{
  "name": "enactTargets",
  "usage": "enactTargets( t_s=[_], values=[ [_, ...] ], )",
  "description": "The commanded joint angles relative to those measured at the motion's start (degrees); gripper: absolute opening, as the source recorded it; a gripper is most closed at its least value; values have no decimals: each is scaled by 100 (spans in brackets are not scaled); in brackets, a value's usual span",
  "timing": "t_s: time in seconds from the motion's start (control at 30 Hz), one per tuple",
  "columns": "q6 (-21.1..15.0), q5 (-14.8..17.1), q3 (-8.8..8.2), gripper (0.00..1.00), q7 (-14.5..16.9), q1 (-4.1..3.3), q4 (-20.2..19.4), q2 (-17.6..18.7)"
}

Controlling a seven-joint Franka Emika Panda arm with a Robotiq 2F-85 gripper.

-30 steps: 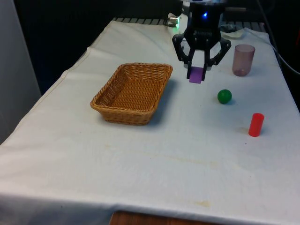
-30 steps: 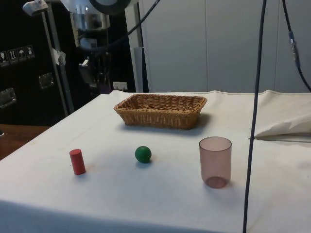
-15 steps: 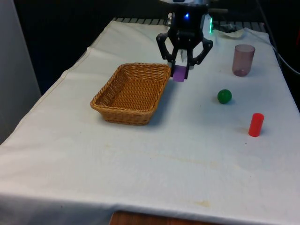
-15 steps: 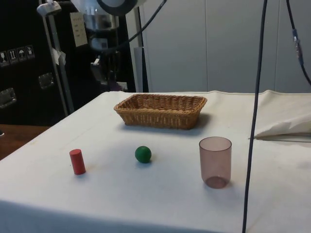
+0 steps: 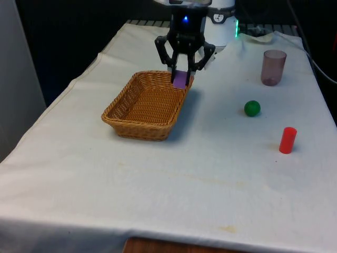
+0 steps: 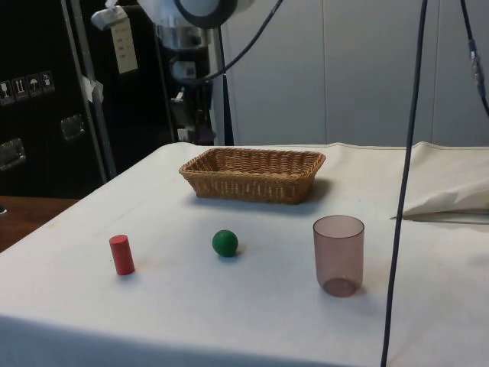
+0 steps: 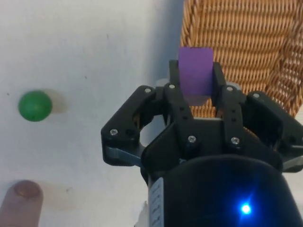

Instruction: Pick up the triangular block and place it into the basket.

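Note:
My black gripper point(image 5: 180, 80) is shut on a purple block point(image 5: 180, 80) and holds it in the air over the far right corner of the wicker basket point(image 5: 126, 120), as the front view has it. From the wrist the purple block point(image 7: 194, 75) sits clamped between the two fingers, above the rim of the basket point(image 7: 255, 42). From the side the gripper point(image 6: 205, 136) hangs with the purple block point(image 6: 205, 137) just beyond the left end of the basket point(image 6: 252, 175).
A green ball point(image 5: 252, 108), a red cylinder point(image 5: 287, 140) and a translucent pink cup point(image 5: 273, 67) stand on the white cloth at the front view's right. The side view has the green ball point(image 6: 225, 242), red cylinder point(image 6: 121, 254) and cup point(image 6: 338, 254) nearer the camera.
The gripper has carried the purple block towards the front view's left, from beside the cup's side of the table to above the basket's far corner. Ball, cylinder and cup stayed put.

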State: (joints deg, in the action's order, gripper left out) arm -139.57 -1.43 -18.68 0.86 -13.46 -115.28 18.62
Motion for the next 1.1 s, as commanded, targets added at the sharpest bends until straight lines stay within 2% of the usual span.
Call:
enactTargets(
  t_s=[0.0, 0.03, 0.1, 0.3, 0.47, 0.63, 0.67, 0.7, 0.97, 1.0, 1.03, 1.07],
  values=[
    [-97, -11, -23, 34, 57, 11, -183, -138],
    [-11, 0, -17, 34, 23, 0, -57, -40],
    [-138, -29, -74, 34, 103, 6, -361, -258],
    [-246, -69, -195, 34, 246, 6, -785, -533],
    [-361, -46, -275, 34, 378, 17, -991, -613],
    [-751, 80, -401, 34, 630, 74, -1140, -441],
    [-682, -6, -453, 34, 544, 17, -1129, -458],
    [-808, 97, -424, 34, 670, 80, -1152, -407],
    [-1272, 441, -613, 34, 1169, 155, -1152, 17],
    [-1180, 344, -676, 34, 1060, 86, -1140, 0],
    [-1329, 487, -619, 34, 1232, 172, -1152, 74],
    [-1375, 521, -630, 34, 1283, 183, -1146, 126]
  ],
)
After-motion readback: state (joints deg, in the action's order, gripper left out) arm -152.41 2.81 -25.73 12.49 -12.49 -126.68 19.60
